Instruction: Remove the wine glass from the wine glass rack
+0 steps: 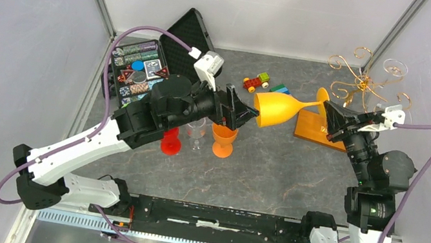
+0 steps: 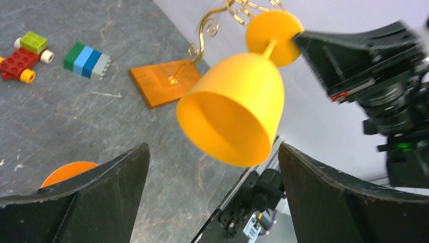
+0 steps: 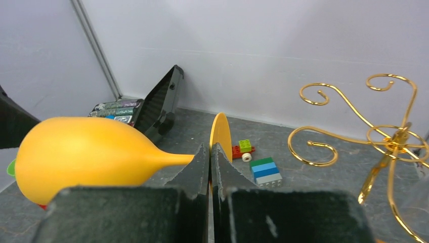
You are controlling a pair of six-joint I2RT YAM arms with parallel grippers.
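Jaws: right gripper (image 1: 326,113) pinched shut on the foot of the yellow wine glass (image 1: 277,108); left gripper (image 1: 241,114) spread wide, empty, just short of the bowl's mouth.
Writing: black case (image 1: 142,71) labels too small to read.
Arms: both reach inward, glass sideways between them.
Room: glass clear of the rack (image 1: 366,80), above the table (image 1: 282,178).

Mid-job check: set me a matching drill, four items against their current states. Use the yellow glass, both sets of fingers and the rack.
Things:
1. yellow wine glass
2. left fingers
3. right fingers
4. wine glass rack

States:
A. standing on the table on its wooden base
B. spread wide open, facing the bowl's mouth
C. held sideways in the air
D. shut on the foot

Pairs: 1-C, 2-B, 3-D, 4-A
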